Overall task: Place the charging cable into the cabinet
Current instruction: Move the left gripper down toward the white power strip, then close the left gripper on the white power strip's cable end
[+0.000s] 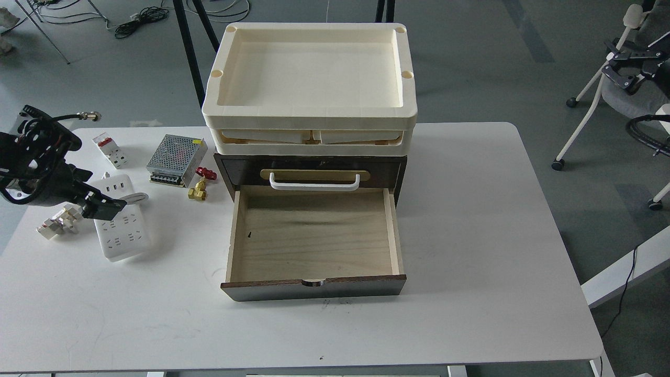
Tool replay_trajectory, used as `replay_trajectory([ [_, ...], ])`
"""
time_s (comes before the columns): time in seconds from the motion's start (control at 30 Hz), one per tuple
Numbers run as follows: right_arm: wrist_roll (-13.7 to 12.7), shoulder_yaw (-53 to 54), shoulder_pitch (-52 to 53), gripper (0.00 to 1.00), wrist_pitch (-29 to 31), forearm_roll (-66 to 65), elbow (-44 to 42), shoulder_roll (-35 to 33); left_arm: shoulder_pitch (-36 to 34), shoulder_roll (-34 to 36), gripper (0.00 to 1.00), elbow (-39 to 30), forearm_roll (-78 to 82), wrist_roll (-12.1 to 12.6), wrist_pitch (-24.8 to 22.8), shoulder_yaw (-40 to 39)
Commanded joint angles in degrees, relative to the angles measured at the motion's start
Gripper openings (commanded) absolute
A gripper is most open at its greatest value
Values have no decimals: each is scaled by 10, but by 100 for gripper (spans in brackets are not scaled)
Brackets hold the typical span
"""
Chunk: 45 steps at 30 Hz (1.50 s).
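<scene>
The charging cable is a white power strip with its thick cord looped over it, lying flat on the left side of the white table. My left gripper comes in from the left and is open, with its fingertips still well above the strip's far end by the USB ports and the cord; it holds nothing. The cabinet stands mid-table with its lower drawer pulled out, showing bare pale wood. My right gripper hangs open, off the table at the far right.
Cream trays are stacked on top of the cabinet. Behind the strip lie a small white breaker, a metal mesh box and a brass valve with a red handle. Small white and brass parts lie left of the strip. A chair stands at the right.
</scene>
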Motion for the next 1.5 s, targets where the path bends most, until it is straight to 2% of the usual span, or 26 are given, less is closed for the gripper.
replay_trajectory([
  [0.0, -1, 3, 0, 100, 0, 0, 0, -4, 0, -41, 90, 63, 0, 0, 0, 18],
  [0.1, -1, 3, 0, 100, 0, 0, 0, -4, 0, -69, 88, 114, 0, 0, 37, 54],
  [0.27, -1, 3, -1, 100, 0, 0, 0, -4, 3, -90, 88, 150, 0, 0, 85, 77],
  [0.57, -1, 4, -8, 100, 0, 0, 0, -4, 7, -128, 85, 201, 0, 0, 119, 78],
  [0.83, -1, 7, -9, 100, 0, 0, 0, -6, 27, -141, 68, 236, 0, 0, 152, 83],
  [1.03, 0, 7, -14, 100, 0, 0, 0, -7, 28, -144, 64, 263, 0, 0, 203, 127],
  [1.27, 0, 7, -16, 100, 0, 0, 0, -7, 28, -154, 56, 275, 0, 0, 208, 131],
  [1.4, 0, 7, -16, 100, 0, 0, 0, -7, 28, -155, 46, 276, 0, 0, 208, 132],
  [1.47, 0, 7, -16, 100, 0, 1, 0, -7, 28, -154, 37, 276, 0, 0, 208, 132],
])
